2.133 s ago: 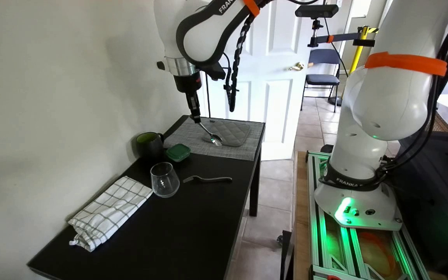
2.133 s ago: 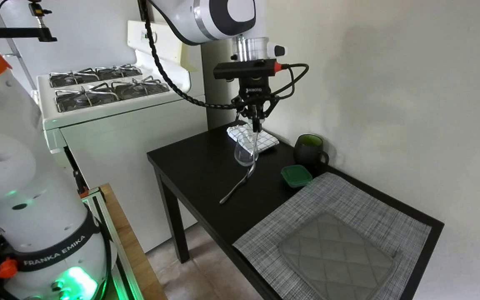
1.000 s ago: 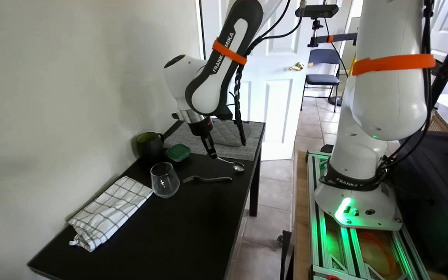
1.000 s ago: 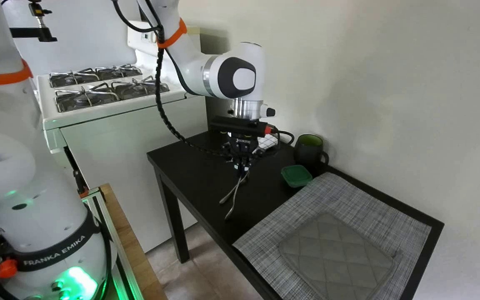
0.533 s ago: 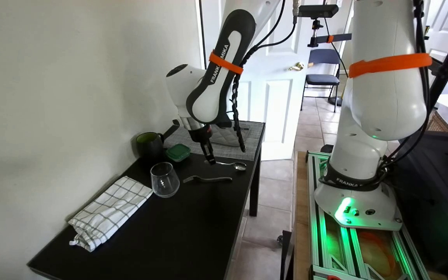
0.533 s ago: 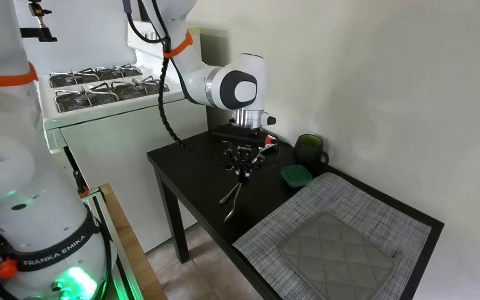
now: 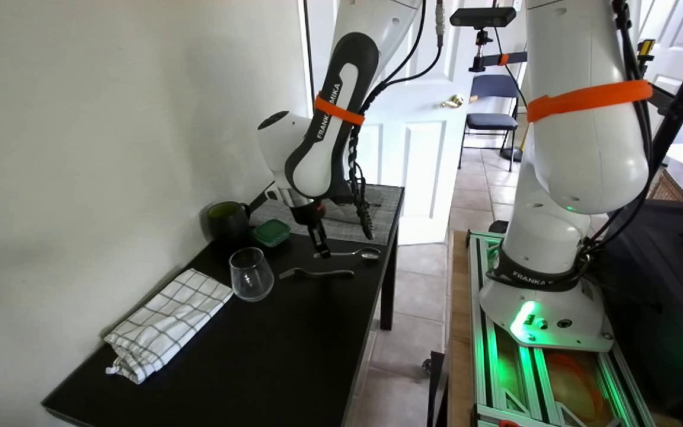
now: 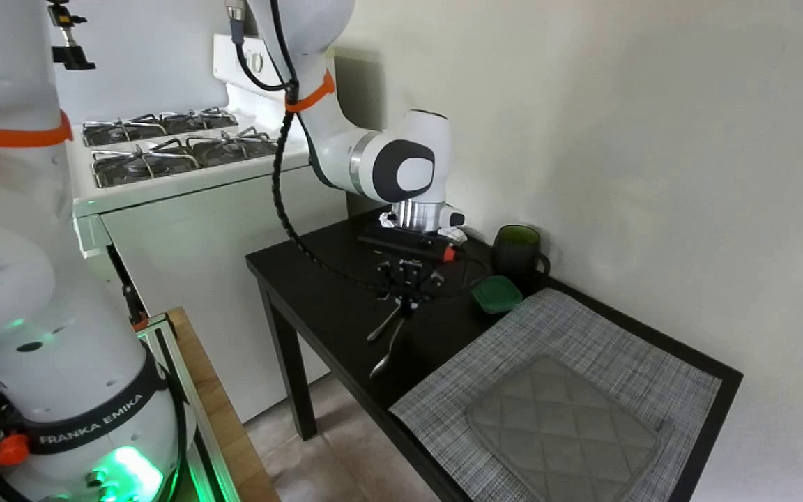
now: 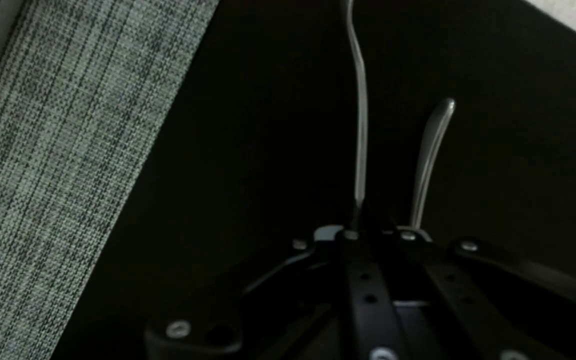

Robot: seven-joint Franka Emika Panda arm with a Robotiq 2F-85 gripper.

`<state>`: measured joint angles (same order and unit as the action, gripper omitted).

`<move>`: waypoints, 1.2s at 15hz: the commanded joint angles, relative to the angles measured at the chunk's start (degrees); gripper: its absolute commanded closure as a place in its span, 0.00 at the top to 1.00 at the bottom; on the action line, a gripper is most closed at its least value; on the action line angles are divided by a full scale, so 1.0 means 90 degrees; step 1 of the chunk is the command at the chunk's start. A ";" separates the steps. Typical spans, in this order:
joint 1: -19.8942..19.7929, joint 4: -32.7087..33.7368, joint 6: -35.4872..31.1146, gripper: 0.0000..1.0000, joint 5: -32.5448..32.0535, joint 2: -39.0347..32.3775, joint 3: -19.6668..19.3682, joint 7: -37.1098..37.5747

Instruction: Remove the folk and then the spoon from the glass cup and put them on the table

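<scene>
Gripper (image 7: 324, 255) low over the black table (image 7: 246, 356), at the spoon (image 9: 362, 115), jaws near each other, whether clamped on it I cannot tell; fork (image 7: 324, 274) just beside; glass cup (image 7: 251, 276) near.

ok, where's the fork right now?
In an exterior view, the fork lies on the black table, just right of the glass cup, with the spoon a little beyond it.
</scene>
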<state>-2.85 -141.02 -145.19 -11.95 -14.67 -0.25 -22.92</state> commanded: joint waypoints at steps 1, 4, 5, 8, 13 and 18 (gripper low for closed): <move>-0.0091 0.0082 -0.0218 0.02 0.0152 -0.0257 0.0033 0.0031; -0.0103 0.0077 -0.0284 0.02 0.0155 -0.0320 0.0029 0.0060; -0.0106 0.0076 -0.0312 0.02 0.0159 -0.0344 0.0033 0.0059; -0.0105 0.0045 -0.0454 0.02 0.0139 -0.0421 0.0033 0.0079; -0.0102 0.0034 -0.0592 0.11 0.0107 -0.0518 0.0040 0.0086; -0.0137 0.0020 -0.0624 0.52 0.0175 -0.0476 0.0093 0.0013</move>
<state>-3.35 -140.72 -149.38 -11.23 -18.53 -0.17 -22.76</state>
